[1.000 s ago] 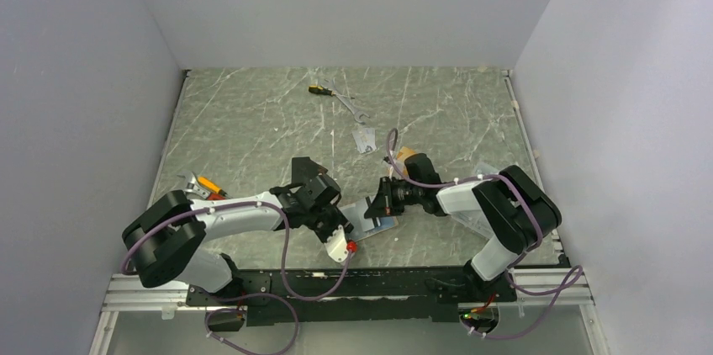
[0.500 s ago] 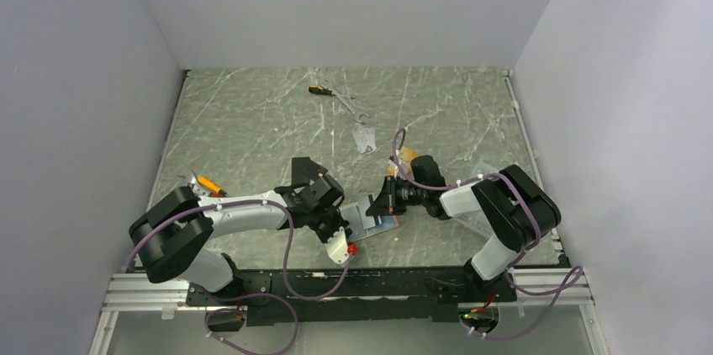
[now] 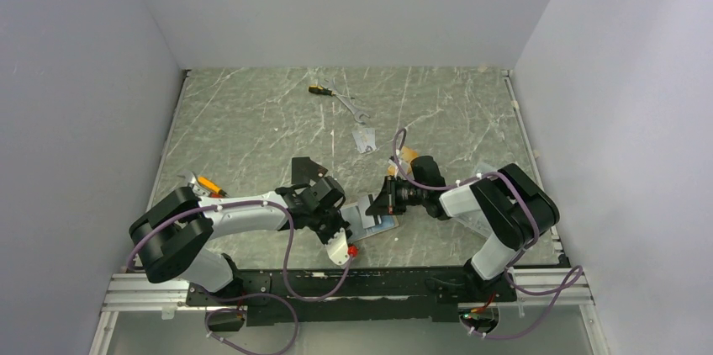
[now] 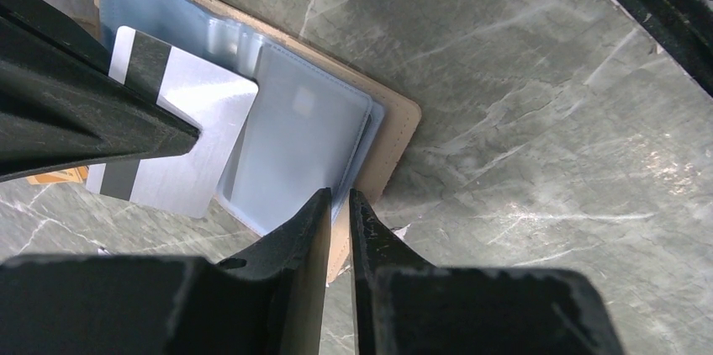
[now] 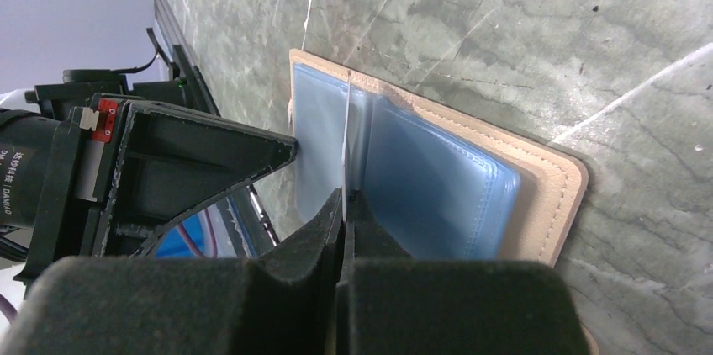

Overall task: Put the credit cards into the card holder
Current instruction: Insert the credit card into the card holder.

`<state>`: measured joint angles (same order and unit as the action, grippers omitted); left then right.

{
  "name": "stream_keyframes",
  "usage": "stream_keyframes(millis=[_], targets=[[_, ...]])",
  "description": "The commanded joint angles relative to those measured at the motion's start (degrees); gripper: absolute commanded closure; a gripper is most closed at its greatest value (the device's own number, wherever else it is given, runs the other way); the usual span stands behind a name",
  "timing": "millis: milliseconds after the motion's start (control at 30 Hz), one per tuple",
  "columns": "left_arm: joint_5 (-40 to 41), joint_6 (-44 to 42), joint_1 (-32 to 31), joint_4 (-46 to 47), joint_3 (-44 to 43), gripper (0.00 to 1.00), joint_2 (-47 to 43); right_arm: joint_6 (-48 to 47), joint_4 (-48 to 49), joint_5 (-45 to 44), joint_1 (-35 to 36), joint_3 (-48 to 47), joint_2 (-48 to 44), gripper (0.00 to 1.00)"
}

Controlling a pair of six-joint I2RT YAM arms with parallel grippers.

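Observation:
The tan card holder (image 4: pixel 397 129) lies open on the table, its blue sleeves (image 5: pixel 437 178) facing up. My left gripper (image 4: pixel 339 196) has its jaws nearly together on the holder's near edge, tan rim and blue sleeve between the fingers. A silver-grey credit card (image 4: pixel 189 115) with a black stripe stands edge-on (image 5: pixel 345 119) over the sleeves. My right gripper (image 5: pixel 345 198) is shut on that card. From above, both grippers meet at the holder (image 3: pixel 370 220) near the front edge. Another silver-grey card (image 3: pixel 363 139) lies further back, with an orange card (image 3: pixel 406 153) beside the right arm.
A yellow-handled screwdriver (image 3: pixel 317 88) and a wrench (image 3: pixel 351 108) lie at the back of the marble table. An orange-handled tool (image 3: pixel 205 183) sits at the left by my left arm. The black front rail (image 4: pixel 656 2) runs close to the holder.
My left gripper's jaws have closed in on the holder's edge. The right gripper with the card has shifted slightly to the right over the holder.

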<state>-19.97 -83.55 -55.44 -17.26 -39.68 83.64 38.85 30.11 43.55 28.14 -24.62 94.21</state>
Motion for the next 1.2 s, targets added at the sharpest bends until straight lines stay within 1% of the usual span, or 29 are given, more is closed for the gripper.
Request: stream_keyframes(millis=[0, 367, 567, 767, 933, 1167], targets=[[-0.69, -0.41, -0.70, -1.82, -1.10, 0.81, -0.47, -0.37, 3.30, -1.19, -0.49, 0.17, 0.73, 1.00], [-0.13, 0.29, -0.90, -1.79, -1.84, 0.82, -0.07, -0.18, 4.81, 0.38, -0.12, 2.67, 1.04, 1.00], [0.23, 0.48, -1.01, -2.12, -2.13, 0.84, -0.14, -1.43, 2.48, 1.36, 0.56, 3.26, 0.81, 1.00], [0.43, 0.34, -1.20, -2.19, -1.73, 0.85, -0.29, -1.79, 1.54, -1.32, -0.44, 3.31, -1.31, 1.00], [0.70, 0.45, -1.30, -2.58, -1.43, 0.85, -0.68, -1.11, 2.62, -0.38, -0.48, 1.89, 0.52, 1.00], [0.63, 0.52, -1.50, -2.18, -0.84, 0.86, -1.01, -0.70, 3.68, -3.18, -0.54, 2.38, 0.18, 1.00]])
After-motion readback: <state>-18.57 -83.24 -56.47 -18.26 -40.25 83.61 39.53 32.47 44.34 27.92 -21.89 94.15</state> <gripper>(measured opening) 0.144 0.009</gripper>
